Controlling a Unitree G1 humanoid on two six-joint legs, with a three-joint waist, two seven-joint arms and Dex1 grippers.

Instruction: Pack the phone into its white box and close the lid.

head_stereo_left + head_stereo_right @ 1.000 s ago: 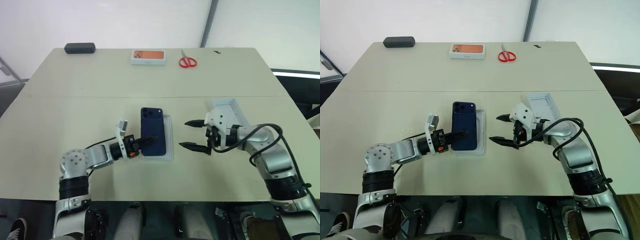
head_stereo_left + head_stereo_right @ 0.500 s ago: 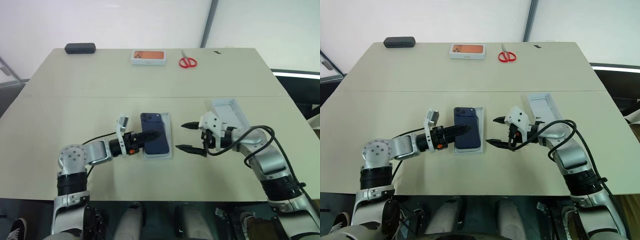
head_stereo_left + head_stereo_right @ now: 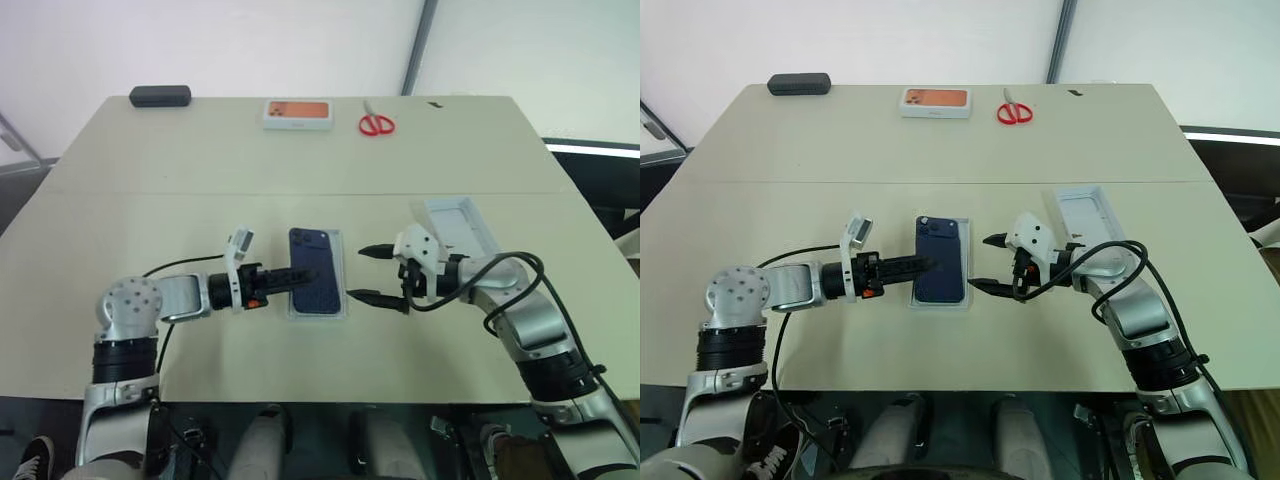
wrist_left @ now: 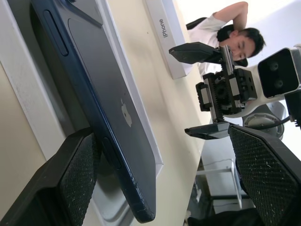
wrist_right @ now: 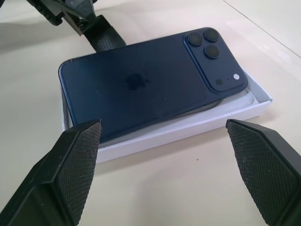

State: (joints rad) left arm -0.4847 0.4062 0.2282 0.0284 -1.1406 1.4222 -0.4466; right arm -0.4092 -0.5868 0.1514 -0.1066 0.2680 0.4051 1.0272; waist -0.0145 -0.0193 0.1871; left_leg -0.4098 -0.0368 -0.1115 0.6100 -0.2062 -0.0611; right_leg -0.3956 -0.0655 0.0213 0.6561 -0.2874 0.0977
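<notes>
The left gripper (image 3: 300, 277) is released, fingers spread over the phone (image 3: 314, 283), which lies back-up in the white box (image 5: 235, 114). The right gripper (image 3: 372, 273) is also released. The lid (image 3: 462, 226) lies just behind it.

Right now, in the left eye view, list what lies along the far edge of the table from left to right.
Small black oblong case → white box with an orange picture → red-handled scissors → small dark speck near the far right corner.
</notes>
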